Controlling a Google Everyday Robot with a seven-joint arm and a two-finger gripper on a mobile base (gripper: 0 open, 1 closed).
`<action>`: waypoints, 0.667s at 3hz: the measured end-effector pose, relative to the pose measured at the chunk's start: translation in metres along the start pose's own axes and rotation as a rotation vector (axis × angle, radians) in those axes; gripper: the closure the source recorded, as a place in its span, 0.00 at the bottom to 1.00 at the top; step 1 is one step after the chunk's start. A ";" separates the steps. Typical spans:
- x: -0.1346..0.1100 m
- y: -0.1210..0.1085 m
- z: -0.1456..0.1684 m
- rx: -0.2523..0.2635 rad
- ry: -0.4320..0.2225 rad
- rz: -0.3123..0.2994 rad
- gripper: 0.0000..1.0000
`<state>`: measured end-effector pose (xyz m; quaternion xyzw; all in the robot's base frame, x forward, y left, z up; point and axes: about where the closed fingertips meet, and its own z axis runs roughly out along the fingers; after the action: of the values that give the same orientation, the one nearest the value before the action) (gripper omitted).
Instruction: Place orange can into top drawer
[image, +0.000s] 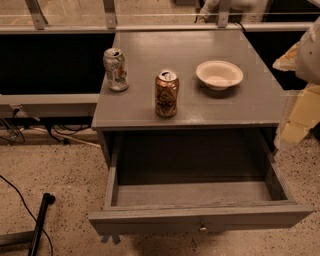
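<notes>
The orange can (166, 93) stands upright on the grey cabinet top (235, 107), near its front edge and left of centre. The top drawer (200, 192) is pulled out wide below it, and its inside looks bare. A small metal knob (202, 228) sits on the drawer's front panel. My gripper (296, 122) is at the right edge of the view, beside the cabinet's right side. It is well to the right of the can and holds nothing that I can see.
A pale white-green dented can (115, 69) stands at the left of the cabinet top. A white bowl (219, 74) sits to the right of the orange can. A black pole (39, 225) and cables lie on the speckled floor at the left. A metal railing (150, 27) runs behind the cabinet.
</notes>
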<state>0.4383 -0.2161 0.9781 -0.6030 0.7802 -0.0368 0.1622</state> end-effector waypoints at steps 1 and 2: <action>0.000 0.000 0.000 0.000 0.000 0.000 0.00; -0.016 -0.010 0.005 0.022 -0.060 -0.025 0.00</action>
<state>0.4524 -0.2026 0.9790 -0.6117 0.7669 -0.0294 0.1917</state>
